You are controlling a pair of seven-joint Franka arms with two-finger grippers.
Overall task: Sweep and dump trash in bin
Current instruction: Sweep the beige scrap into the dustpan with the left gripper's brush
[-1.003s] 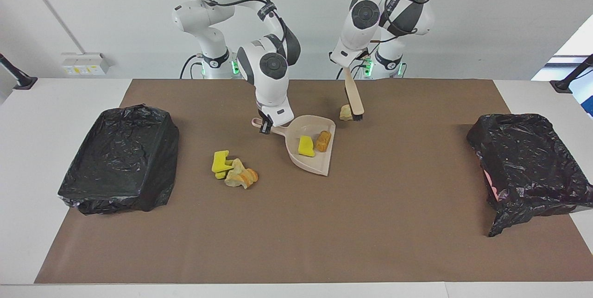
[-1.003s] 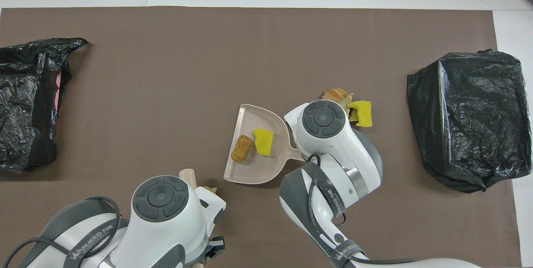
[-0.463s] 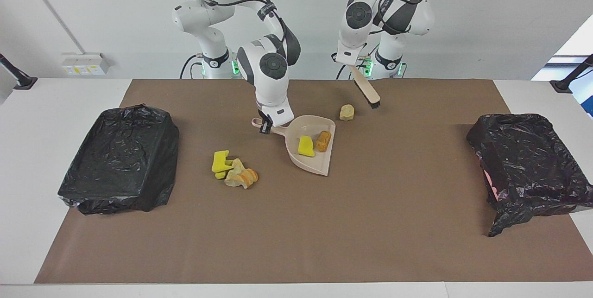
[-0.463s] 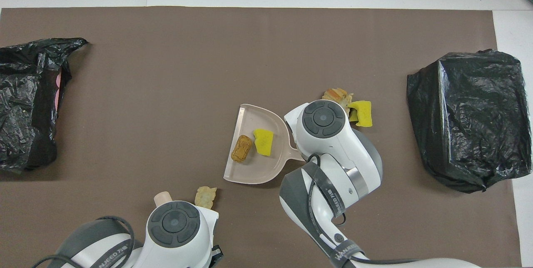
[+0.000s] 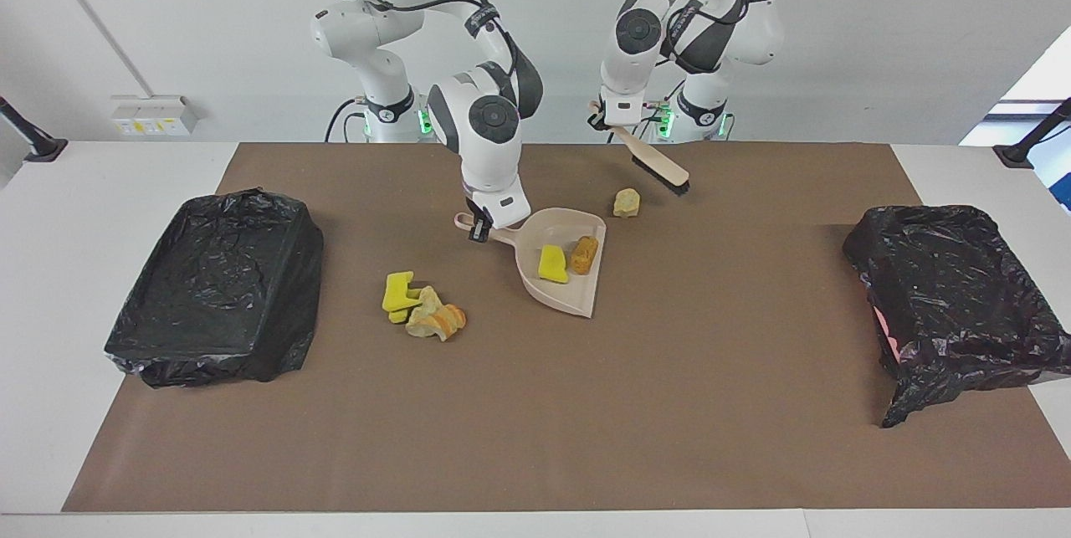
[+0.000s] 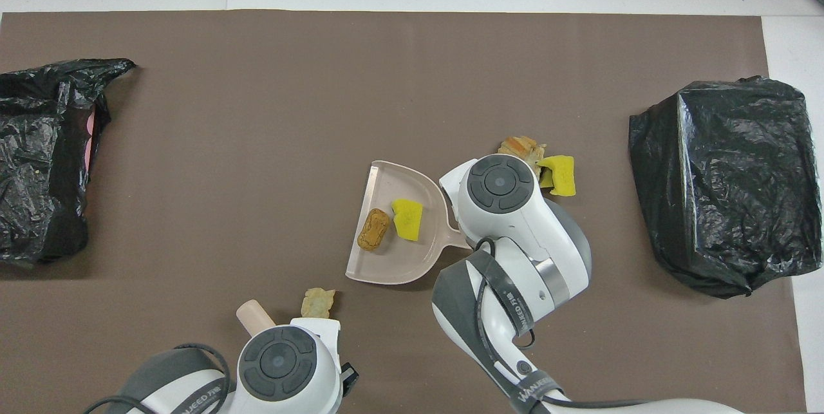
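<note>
- The right gripper is down at the table, clamped on the handle of a beige plastic dustpan, which lies flat with a yellow sponge chunk and an orange-brown bread lump inside.
- The left gripper hangs over the mat's edge nearest the robots, closed on a pale brush tilted bristles-down, clear of the surface.
- More trash: a pale beige lump just beside the dustpan, nearer the robots; a yellow-and-tan pile toward the right arm's end.
- A matte brown mat covers the white table — two bins in crinkled black bags stand at either end.
- "WANJEED" is printed on the arm bands.
</note>
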